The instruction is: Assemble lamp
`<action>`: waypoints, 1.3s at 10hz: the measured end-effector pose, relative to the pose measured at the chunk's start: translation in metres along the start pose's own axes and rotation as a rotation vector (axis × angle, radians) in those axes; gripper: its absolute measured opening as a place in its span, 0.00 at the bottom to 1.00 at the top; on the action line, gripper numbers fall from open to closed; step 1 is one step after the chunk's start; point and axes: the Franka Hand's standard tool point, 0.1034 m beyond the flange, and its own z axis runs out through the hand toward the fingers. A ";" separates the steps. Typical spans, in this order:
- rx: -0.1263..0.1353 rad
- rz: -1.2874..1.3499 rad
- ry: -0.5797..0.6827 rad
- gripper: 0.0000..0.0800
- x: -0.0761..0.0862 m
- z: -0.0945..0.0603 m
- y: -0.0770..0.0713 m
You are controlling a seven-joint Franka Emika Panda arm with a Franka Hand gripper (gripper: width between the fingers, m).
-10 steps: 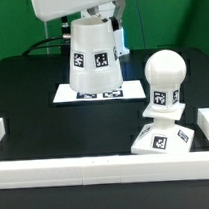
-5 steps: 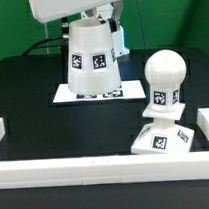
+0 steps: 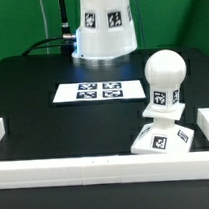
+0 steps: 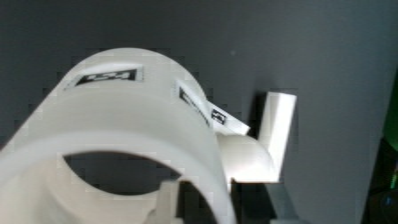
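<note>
The exterior view looks slightly down across the table (image 3: pixel 33 117) from near its edge; the wrist view peers close along the held shade (image 4: pixel 143 130), which both views share

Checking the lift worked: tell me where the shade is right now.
The shade is held in the air at the top centre of the exterior view, above the marker board and to the exterior view's left of the bulb.

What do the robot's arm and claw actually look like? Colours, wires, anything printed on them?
Very little of it shows. In the exterior view the lamp shade hides the arm; only a bit of its base and thin dark cables show behind it. In the wrist view the gripper appears only as grey fingers with black pads, gripping the shade's rim, with no markings I can make out.
</note>
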 end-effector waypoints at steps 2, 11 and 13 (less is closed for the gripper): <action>-0.003 0.036 0.010 0.06 0.019 -0.014 -0.023; -0.009 0.076 0.005 0.06 0.071 0.014 -0.060; -0.020 0.070 0.037 0.06 0.060 0.030 -0.060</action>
